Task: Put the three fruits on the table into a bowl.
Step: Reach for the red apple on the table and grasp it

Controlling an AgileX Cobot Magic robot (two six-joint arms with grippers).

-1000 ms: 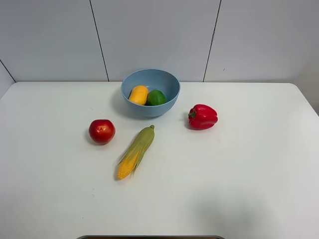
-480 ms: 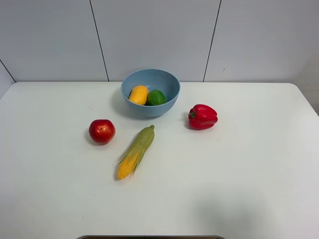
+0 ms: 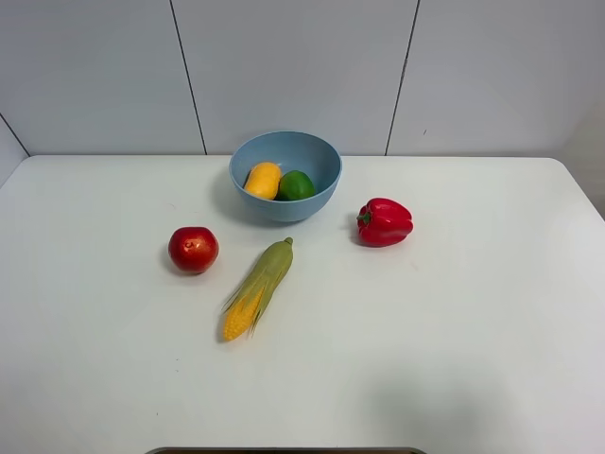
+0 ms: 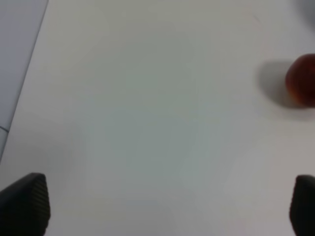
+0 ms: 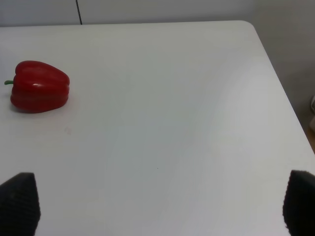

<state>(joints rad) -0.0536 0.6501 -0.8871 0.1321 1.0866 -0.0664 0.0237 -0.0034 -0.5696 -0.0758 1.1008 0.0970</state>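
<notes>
The light-blue bowl (image 3: 285, 176) stands at the back middle of the white table (image 3: 473, 340). The oblong orange-yellow fruit (image 3: 263, 180) and the green lime-like fruit (image 3: 296, 185) lie inside it. The red apple (image 3: 193, 250) sits on the table, left and in front of the bowl; it also shows blurred at the edge of the left wrist view (image 4: 302, 80). Neither arm shows in the exterior view. My left gripper (image 4: 162, 209) is open over bare table, well away from the apple. My right gripper (image 5: 157, 201) is open and empty over bare table.
A red bell pepper (image 3: 384, 222) lies right of the bowl; the right wrist view shows it too (image 5: 39, 86). A corn cob in green husk (image 3: 258, 288) lies in front of the bowl, right of the apple. The table's right edge (image 5: 280, 93) is near my right gripper.
</notes>
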